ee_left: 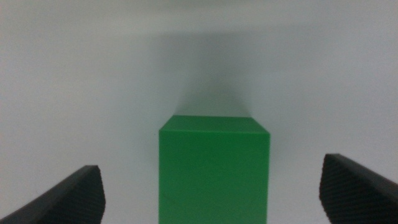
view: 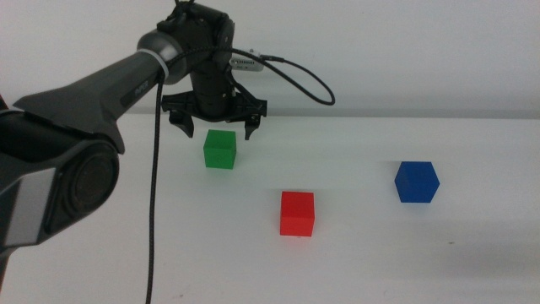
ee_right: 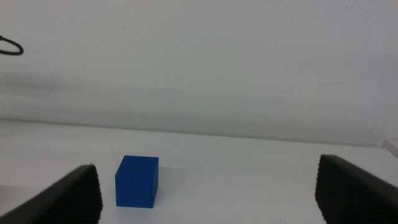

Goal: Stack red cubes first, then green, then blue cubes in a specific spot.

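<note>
Toward the far edge of the worktop, on its left half, we found the left gripper hanging just above the green cube. Its jaws were spread wide, one on each side of the cube and clear of it. From the left wrist camera, we saw the green cube centred between the two dark jaws of the left gripper, with open white surface on both sides, so nothing was pinched.

We noted the red cube resting flat near the middle of the worktop, nearer the front edge than the green cube and to its right, well apart from it. We noted the blue cube resting on the right half of the worktop, well apart from the other two. No cube touched another.

We could not see the right gripper in the overhead view. From the right wrist camera, the jaws of the right gripper were spread wide and held nothing, and the blue cube sat on the worktop beyond them, nearer to one jaw than the other.
</note>
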Action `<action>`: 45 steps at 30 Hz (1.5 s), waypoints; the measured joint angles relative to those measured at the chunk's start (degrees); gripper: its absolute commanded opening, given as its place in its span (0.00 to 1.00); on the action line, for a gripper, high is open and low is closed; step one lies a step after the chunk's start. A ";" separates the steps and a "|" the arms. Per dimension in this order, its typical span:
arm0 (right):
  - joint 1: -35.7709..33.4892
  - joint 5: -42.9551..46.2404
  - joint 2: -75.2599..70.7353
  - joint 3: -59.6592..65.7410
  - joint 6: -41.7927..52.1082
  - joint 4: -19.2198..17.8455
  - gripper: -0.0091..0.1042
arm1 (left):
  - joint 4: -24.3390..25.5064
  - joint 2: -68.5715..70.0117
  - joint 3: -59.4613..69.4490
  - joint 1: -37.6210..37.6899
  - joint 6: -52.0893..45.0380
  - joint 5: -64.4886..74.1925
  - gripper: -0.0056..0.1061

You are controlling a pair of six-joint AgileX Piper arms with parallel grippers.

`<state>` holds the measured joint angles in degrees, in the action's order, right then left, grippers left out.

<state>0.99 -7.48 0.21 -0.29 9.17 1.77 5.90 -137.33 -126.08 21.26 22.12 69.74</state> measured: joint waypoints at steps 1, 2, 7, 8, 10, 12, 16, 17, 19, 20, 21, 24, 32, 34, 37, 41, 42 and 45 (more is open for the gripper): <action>0.00 0.00 0.00 0.00 0.00 0.00 0.89 | 0.00 -0.15 0.00 -0.04 0.00 0.00 0.88; 0.00 0.00 0.00 0.00 0.00 0.00 0.89 | 0.10 -0.41 0.00 -0.04 0.00 0.00 0.88; 0.00 0.00 0.00 0.00 0.00 0.00 0.89 | 0.10 -1.86 0.00 -0.04 0.00 0.00 0.88; 0.00 0.00 0.00 0.00 0.00 0.00 0.89 | -0.01 -2.28 0.00 -0.04 0.00 0.00 0.88; 0.00 0.00 0.00 0.00 0.00 0.00 0.89 | -0.01 -2.82 0.00 -0.04 0.00 0.00 0.88; 0.00 0.00 0.00 0.00 0.00 0.00 0.89 | -0.13 -3.13 0.00 -0.04 0.00 0.00 0.88; 0.00 0.00 0.00 0.00 0.00 0.00 0.89 | -0.23 -3.37 0.00 -0.04 0.00 0.00 0.79; 0.00 0.00 0.00 0.00 0.00 0.00 0.89 | -0.23 -3.37 0.00 -0.04 0.00 0.00 0.76; 0.00 0.00 0.00 0.00 0.00 0.00 0.89 | -0.23 -3.37 0.00 -0.04 0.00 0.00 0.66; 0.00 0.00 0.00 0.00 0.00 0.00 0.89 | -0.23 -3.37 0.00 -0.04 0.00 0.00 0.60; 0.00 0.00 0.00 0.00 0.00 0.00 0.89 | -0.23 -3.37 0.00 -0.04 0.00 0.00 0.53; 0.00 0.00 0.00 0.00 0.00 0.00 0.89 | -0.23 -3.37 0.00 -0.04 0.00 0.00 0.34; 0.00 0.00 0.00 0.00 0.00 0.00 0.89 | -0.21 3.06 1.46 0.23 -1.40 -0.06 0.04; 0.00 0.00 0.00 0.00 0.00 0.00 0.89 | 0.28 9.33 5.92 1.21 1.41 -0.18 0.04; 0.00 0.00 0.00 0.00 0.00 0.00 0.89 | 0.93 18.78 14.65 4.66 8.05 -0.24 0.04; 0.00 0.00 0.00 0.00 0.00 0.00 0.89 | 2.78 25.72 23.35 11.58 15.85 0.51 0.04; 0.00 0.00 0.00 0.00 0.00 0.00 0.89 | 2.78 25.98 23.99 12.89 17.13 0.61 0.04; 0.00 0.00 0.00 0.00 0.00 0.00 0.89 | 2.78 25.62 24.65 16.60 20.82 0.72 0.04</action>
<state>0.99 -7.48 0.21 -0.29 9.17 1.77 8.68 -111.71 -101.44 37.86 42.94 70.45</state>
